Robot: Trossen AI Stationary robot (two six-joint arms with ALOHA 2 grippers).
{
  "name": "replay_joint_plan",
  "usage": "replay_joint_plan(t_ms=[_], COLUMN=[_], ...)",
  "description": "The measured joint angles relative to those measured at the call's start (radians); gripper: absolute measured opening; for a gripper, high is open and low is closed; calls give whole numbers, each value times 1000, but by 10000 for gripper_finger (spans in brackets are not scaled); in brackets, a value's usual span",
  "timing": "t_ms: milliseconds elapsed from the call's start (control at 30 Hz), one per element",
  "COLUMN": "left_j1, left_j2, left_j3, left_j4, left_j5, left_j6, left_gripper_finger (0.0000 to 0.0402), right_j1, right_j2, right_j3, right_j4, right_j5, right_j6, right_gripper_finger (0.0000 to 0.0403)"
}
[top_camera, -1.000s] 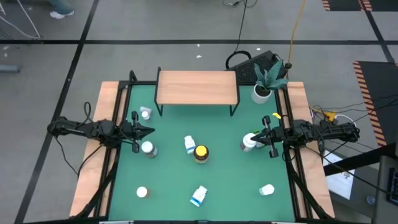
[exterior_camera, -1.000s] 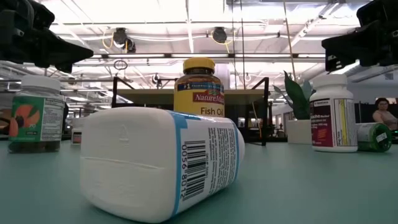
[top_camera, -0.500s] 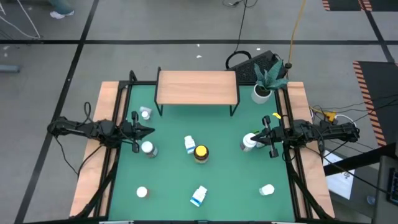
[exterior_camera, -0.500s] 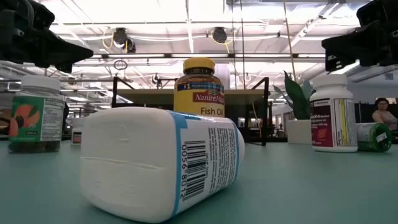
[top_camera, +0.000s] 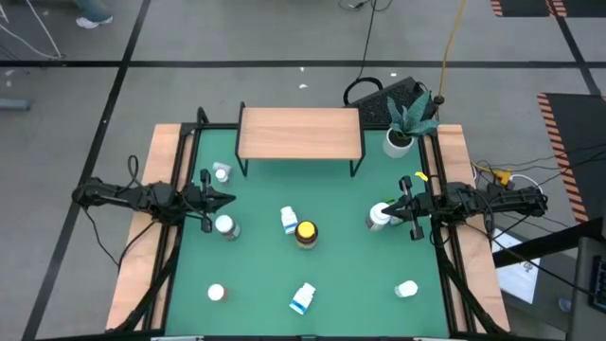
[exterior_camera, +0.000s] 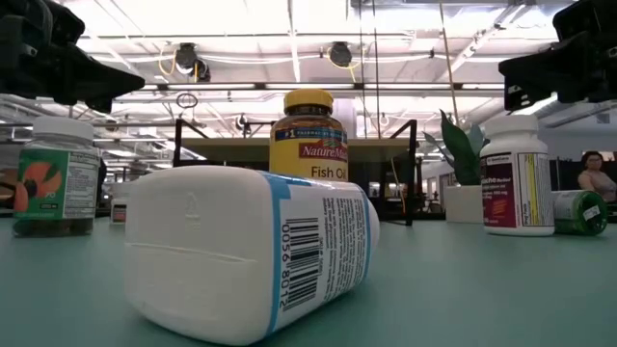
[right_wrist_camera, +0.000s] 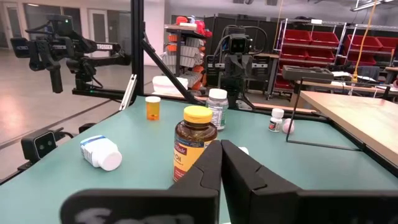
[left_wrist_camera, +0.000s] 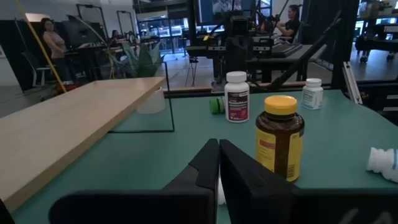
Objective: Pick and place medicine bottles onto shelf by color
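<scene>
Flanking the bare shelf, left tool and right tool hover clenched and empty, medicine bottles scattered on the green counter before it, seemingly awaiting sorting.

Shelf bare, at bench rear. Amber bottle upright mid-bench; white bottles scattered, some lying.

The left arm reaches in from nine o'clock, its left gripper pointing toward three o'clock with fingers pressed together. The right arm reaches in from three o'clock, its right gripper pointing toward nine o'clock, fingers likewise closed.
</scene>
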Motion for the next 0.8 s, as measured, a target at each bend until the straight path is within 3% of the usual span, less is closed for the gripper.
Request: replay_joint_plan(t_ms=[400, 600, 800], left_j1=[0, 0, 0], left_j2=[0, 0, 0], left_j3=[0, 0, -2], left_j4=[0, 1, 48], left_j5=[0, 0, 0], left_j6=[0, 0, -39], left_gripper_finger=[15, 15, 15], right_j1=[0, 0, 0], right_j2=[0, 0, 4], right_j3=[0, 0, 0], right_j4=[150, 308, 318], right_j5=[0, 5, 170], right_j6=[-9, 280, 365], right_gripper_finger=[0, 0, 0])
